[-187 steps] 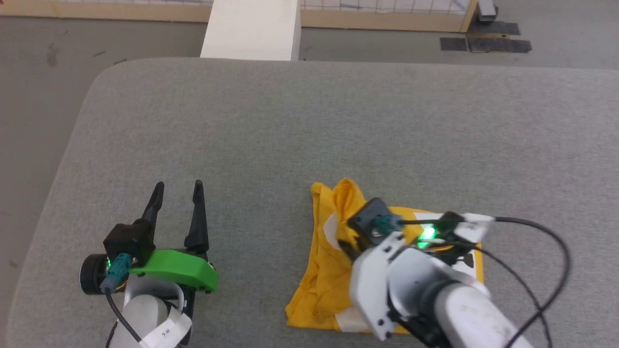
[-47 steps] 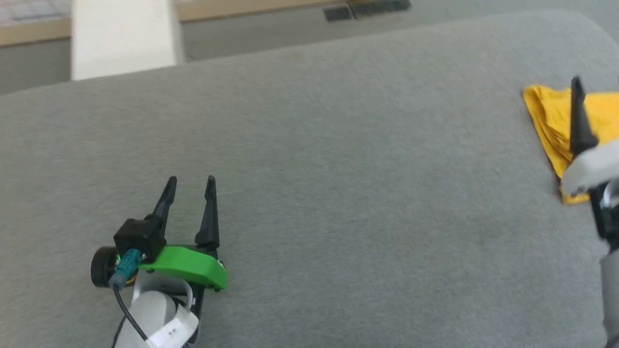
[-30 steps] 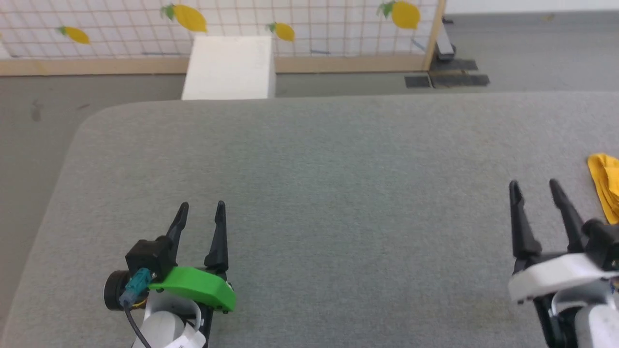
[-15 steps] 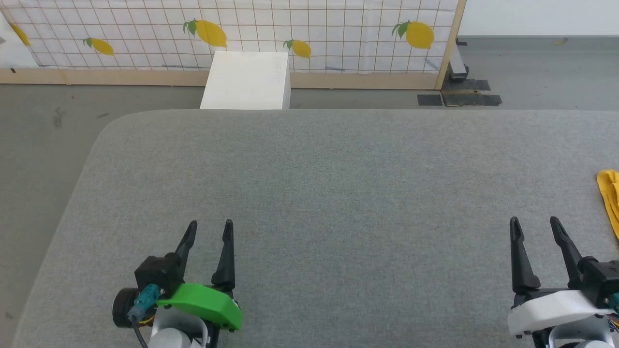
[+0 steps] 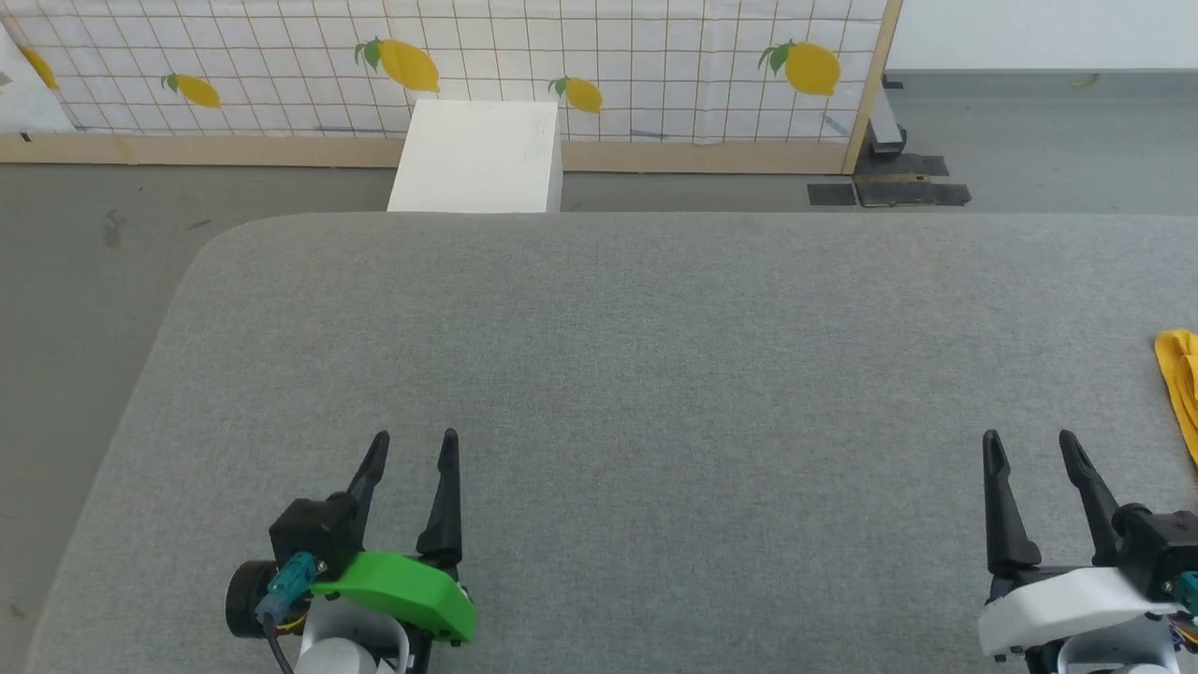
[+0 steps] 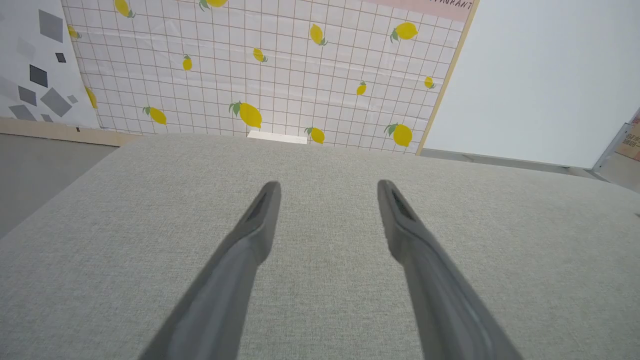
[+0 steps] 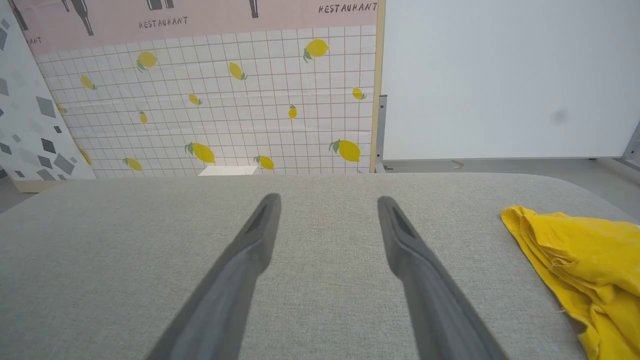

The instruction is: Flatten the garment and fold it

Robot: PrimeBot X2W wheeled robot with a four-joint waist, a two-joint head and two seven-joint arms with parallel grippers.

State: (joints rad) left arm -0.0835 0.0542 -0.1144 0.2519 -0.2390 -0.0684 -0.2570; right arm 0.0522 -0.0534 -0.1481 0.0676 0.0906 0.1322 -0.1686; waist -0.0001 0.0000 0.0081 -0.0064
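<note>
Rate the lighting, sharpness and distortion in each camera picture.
Head view: even, soft light, sharp, no glare; bright yellow cloth garment cropped at the right edge. Left wrist view: wide-angle perspective stretches the grey fabric-covered table; left end effector looks soft close up. Right wrist view: same stretch; garment sharp.

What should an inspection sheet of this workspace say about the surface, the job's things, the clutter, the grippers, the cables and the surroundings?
Surface: grey fabric table, flat, with rounded corners.
Job's things: yellow garment lies bunched near the table's right edge, to the right of the right gripper, untouched.
Clutter: nothing seen.
Grippers: left gripper open, nothing between its fingers; right gripper open, holding nothing; both well above the near part of the table.
Cables: dark cable with a teal plug at the left wrist, not on the garment.
Surroundings: lemon-print wall panel, white box behind the table, grey floor, dark mats.
</note>
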